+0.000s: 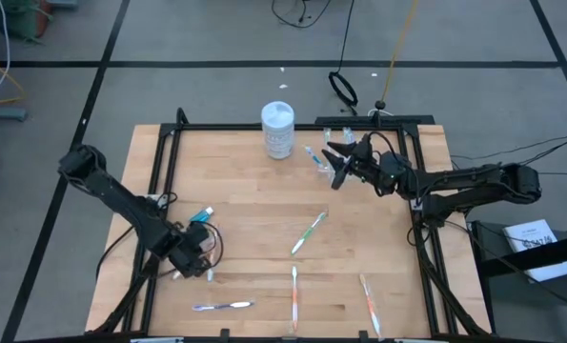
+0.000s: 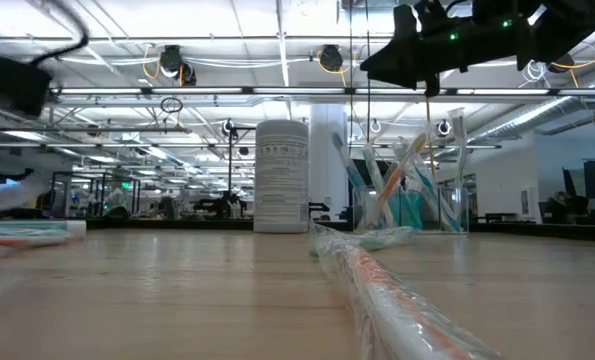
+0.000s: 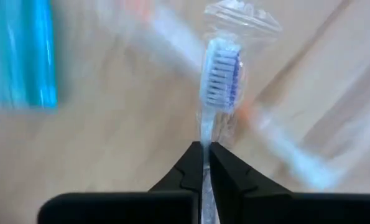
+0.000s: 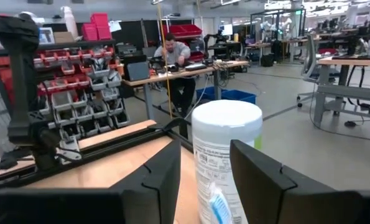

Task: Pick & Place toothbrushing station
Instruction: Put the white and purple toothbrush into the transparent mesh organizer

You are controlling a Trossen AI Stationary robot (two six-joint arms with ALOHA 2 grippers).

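Left arm: reaching low over the table's near-left part, left gripper (image 3: pixel 205 152) pinching a wrapped toothbrush (image 3: pixel 221 78) by its neck
Blue tube (image 1: pixel 202 213): lying just beside that gripper
Loose toothbrushes (image 1: pixel 309 232): lying scattered along the table's near half
White canister (image 1: pixel 277 129): standing at the far edge, label print unreadable
Right arm: hovering beside the clear cup (image 1: pixel 333 136), right gripper (image 1: pixel 339 164) gaping, holding nothing

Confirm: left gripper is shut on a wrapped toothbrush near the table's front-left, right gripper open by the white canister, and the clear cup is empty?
Not quite: the clear cup isn't empty; the low view shows several toothbrushes standing in it. The rest holds: left gripper shut on the wrapped toothbrush, right gripper open by the white canister.
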